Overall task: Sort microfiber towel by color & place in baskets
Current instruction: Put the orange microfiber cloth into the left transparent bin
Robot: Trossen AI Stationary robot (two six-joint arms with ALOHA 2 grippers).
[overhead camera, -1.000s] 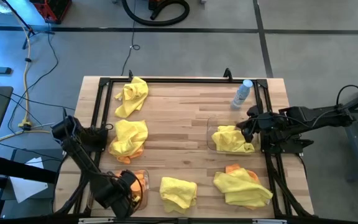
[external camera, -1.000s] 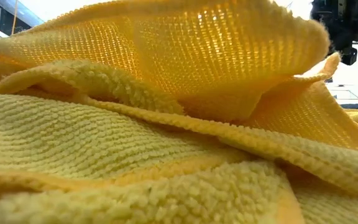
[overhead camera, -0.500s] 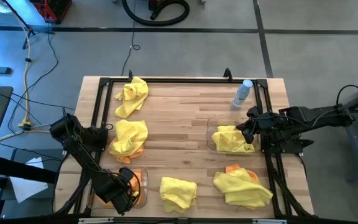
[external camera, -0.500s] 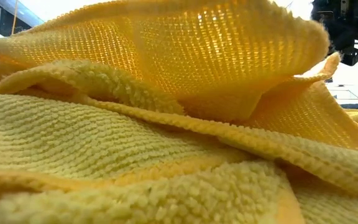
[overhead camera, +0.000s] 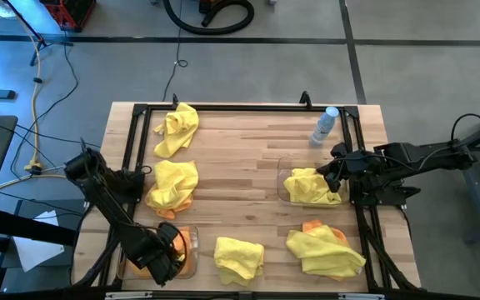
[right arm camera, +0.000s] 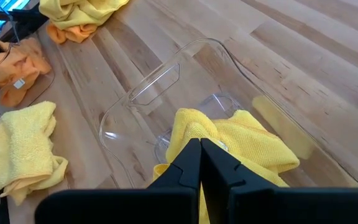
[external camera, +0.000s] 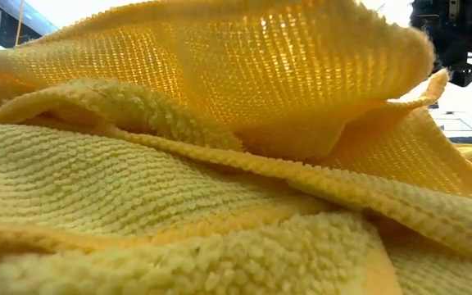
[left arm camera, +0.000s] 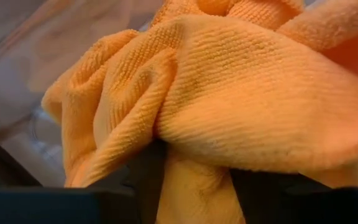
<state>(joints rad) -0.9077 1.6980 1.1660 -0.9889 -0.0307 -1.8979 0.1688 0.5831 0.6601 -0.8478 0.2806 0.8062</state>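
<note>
In the high view my left gripper (overhead camera: 167, 250) points down into the clear basket (overhead camera: 192, 265) at the near left. An orange towel (left arm camera: 229, 93) lies in that basket. The fingers stand apart, so the gripper is open. My right gripper (right arm camera: 201, 163) is shut and hangs above a yellow towel (right arm camera: 247, 140) lying in the second basket (right arm camera: 166, 78) at the right. Loose towels rest on the table: one yellow (overhead camera: 176, 129), one yellow on orange (overhead camera: 173, 185), one yellow (overhead camera: 240, 257), and one yellow on orange (overhead camera: 323, 250). My left gripper comes from above with a fold of the orange towel (left arm camera: 194, 186) between its two parted fingers (left arm camera: 138, 183). The towel bulges over them and rests in the basket. The fingers touch the cloth.
A small clear bottle with a blue cap (overhead camera: 325, 125) stands at the far right. A black frame (overhead camera: 223, 108) runs round the wooden table. A yellow towel (external camera: 220, 164) fills the low view. Bare wood lies in the table's middle (overhead camera: 240, 167).
My left gripper has sunk a little into the near-left basket and shifted slightly toward the table's left edge, with the orange towel under it.
</note>
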